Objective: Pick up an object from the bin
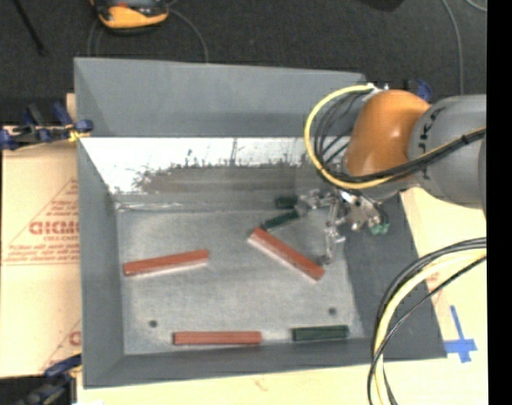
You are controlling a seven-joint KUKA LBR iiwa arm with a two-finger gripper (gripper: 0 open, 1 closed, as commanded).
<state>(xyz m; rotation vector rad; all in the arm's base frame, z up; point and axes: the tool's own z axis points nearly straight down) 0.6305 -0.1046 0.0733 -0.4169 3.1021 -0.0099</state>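
Hovering gripper (332, 240) at tilted red bar (285, 254), bin (99, 251) right side | jaw state unclear | best straddle bar's width before closing

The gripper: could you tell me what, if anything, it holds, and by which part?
Cannot be told: the gripper hangs at the right end of the slanted reddish bar.

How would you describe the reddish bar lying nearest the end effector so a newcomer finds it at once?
In the grey bin, look to the right side, where the end effector hangs. Right beside it lies a reddish-brown bar. It alone lies slanted; the left reddish bar and the front reddish bar lie almost level, farther away.
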